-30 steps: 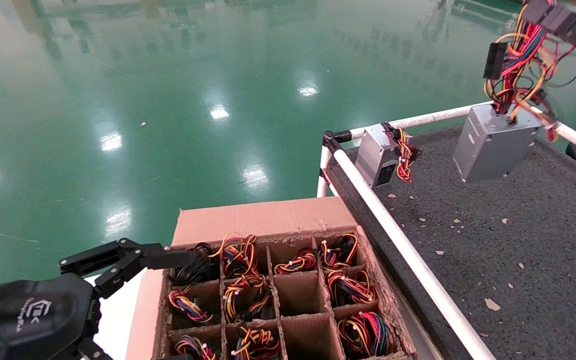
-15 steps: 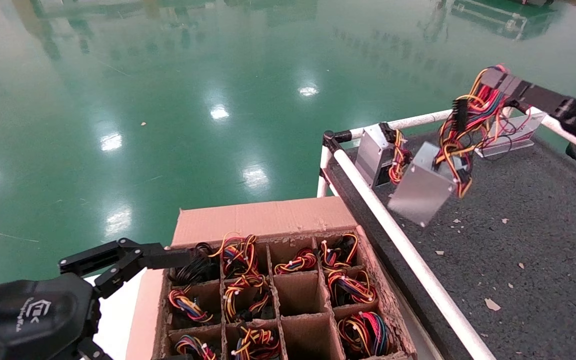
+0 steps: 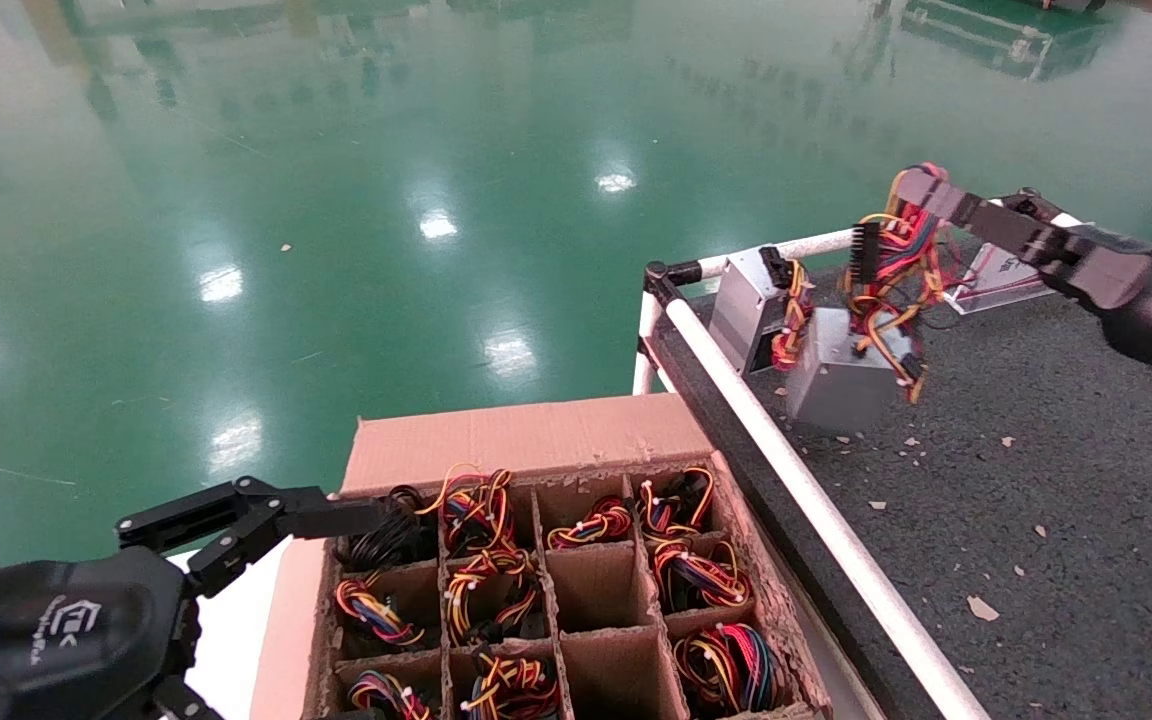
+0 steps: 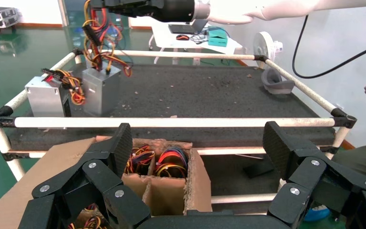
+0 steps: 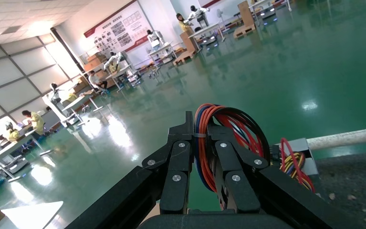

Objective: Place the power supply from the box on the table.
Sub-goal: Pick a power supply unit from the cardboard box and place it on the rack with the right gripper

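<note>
We are lowering the small silver metal power supply onto the dark grey speckled table, at two o'clock from the brown cardboard divider box. Our right gripper is clamped on its red, yellow and black wires. Next, seat it, then release. Our left gripper hangs spread wide, empty, at the box's nine o'clock.

Head looks down; left wrist (low) shares the table

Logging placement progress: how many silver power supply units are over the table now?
2. One power supply hangs by its wires from the right gripper; a second silver unit sits at the table corner. Others stay hidden in the box.
</note>
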Controlling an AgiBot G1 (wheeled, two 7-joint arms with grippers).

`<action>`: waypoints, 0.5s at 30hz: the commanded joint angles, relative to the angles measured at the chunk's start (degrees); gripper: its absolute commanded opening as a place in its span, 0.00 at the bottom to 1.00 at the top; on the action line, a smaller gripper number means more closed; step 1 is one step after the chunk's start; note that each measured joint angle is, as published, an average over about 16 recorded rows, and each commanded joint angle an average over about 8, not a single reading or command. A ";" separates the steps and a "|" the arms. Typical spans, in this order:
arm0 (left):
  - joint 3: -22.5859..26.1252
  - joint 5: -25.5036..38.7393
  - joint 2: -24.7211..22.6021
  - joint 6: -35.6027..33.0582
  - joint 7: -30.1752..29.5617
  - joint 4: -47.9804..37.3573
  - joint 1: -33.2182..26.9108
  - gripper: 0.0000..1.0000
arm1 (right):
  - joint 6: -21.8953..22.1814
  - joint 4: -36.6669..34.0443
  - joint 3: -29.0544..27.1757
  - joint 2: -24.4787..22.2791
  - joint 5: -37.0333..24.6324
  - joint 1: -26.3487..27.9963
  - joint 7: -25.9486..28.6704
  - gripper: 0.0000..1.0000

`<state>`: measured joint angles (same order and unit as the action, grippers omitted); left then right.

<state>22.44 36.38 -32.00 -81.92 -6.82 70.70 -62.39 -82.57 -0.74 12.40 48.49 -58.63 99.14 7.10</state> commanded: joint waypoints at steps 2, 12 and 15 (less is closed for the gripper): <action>0.00 0.00 0.00 0.00 0.00 0.00 0.00 1.00 | 1.12 -0.03 -0.03 1.12 0.04 -0.34 -0.39 0.00; 0.00 0.00 0.00 0.00 0.00 0.00 0.00 1.00 | 16.69 -0.71 0.42 7.82 -0.50 -0.28 -3.87 0.00; 0.00 0.00 0.00 0.00 0.00 0.00 0.00 1.00 | 20.61 -0.65 0.54 9.76 -0.63 -0.22 -4.64 0.00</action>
<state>22.44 36.38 -32.00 -81.92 -6.82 70.70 -62.39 -63.42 -1.24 12.84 57.90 -59.15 98.81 2.75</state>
